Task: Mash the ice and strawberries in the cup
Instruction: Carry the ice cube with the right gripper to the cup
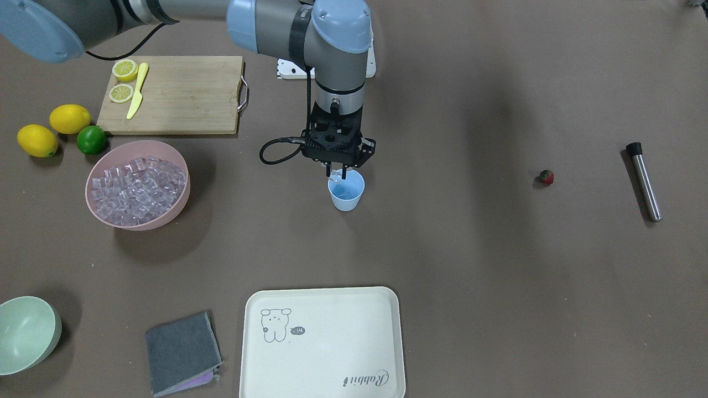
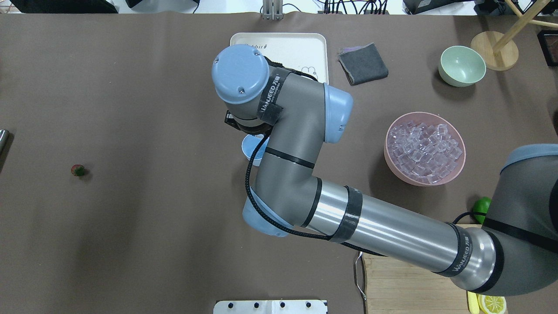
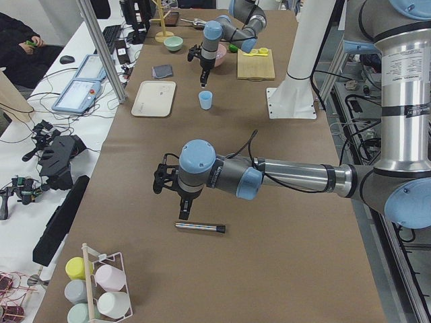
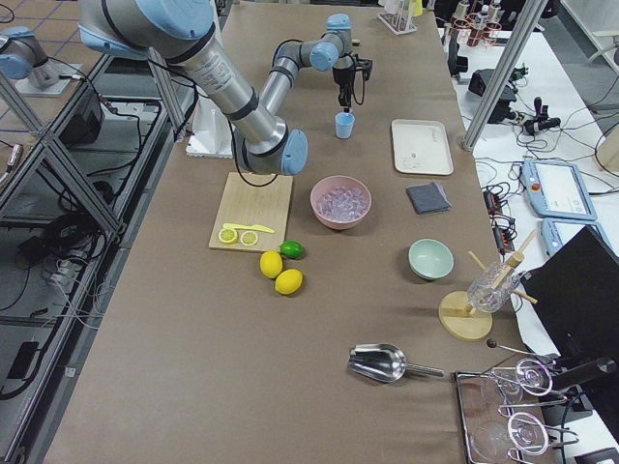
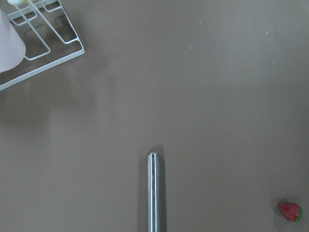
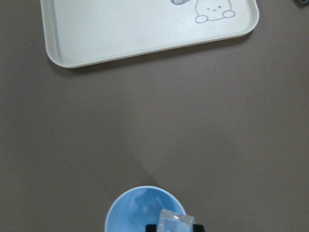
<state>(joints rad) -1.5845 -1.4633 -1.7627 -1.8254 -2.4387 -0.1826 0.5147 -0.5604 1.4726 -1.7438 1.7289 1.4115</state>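
Observation:
The light-blue cup (image 1: 346, 193) stands mid-table and shows in the right wrist view (image 6: 128, 215), with one ice cube (image 6: 146, 208) lying inside it. My right gripper (image 1: 337, 174) hangs just above the cup's rim, shut on an ice cube (image 6: 176, 220). More ice (image 1: 135, 185) fills the pink bowl (image 1: 186, 193). The strawberry (image 1: 546, 177) lies alone on the table, far from the cup, and shows in the left wrist view (image 5: 289, 211). My left gripper (image 3: 182, 214) hovers over a steel muddler (image 5: 153, 191); I cannot tell whether it is open or shut.
A cutting board (image 1: 182, 94) holds lemon halves and a yellow knife. Two lemons (image 1: 55, 128) and a lime (image 1: 91, 139) lie beside it. A white tray (image 1: 323, 342), a grey cloth (image 1: 181, 352) and a pale green bowl (image 1: 25, 331) sit along the operators' edge.

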